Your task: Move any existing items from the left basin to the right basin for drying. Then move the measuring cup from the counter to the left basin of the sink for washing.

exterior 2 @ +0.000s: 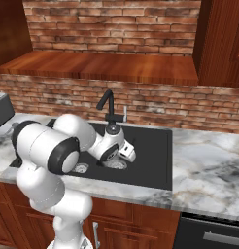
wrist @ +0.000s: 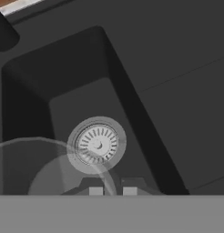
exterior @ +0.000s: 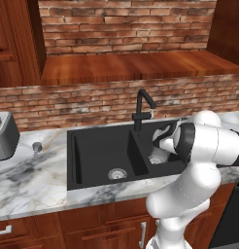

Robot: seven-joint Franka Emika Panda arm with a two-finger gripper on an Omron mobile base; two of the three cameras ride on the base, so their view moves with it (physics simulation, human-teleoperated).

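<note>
Clear cup [wrist: 50,168] pinched at its rim by hand [wrist: 112,190], arm bent low over right basin [wrist: 54,109].

the arm hides most of the right basin [exterior: 158,160] beside the faucet [exterior: 142,109]. the clear cup [wrist: 45,170] is cut off low, around the end effector [wrist: 112,190], whose grip is unclear.

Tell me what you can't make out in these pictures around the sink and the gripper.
- Gripper: whether it is shut on the clear cup; the hand view cuts the fingertips at its bottom edge, and the arm covers them in both base views.
- Right basin floor: mostly behind the arm in the left base view.
- Measuring cup: too small in the left base view to show any detail.
</note>
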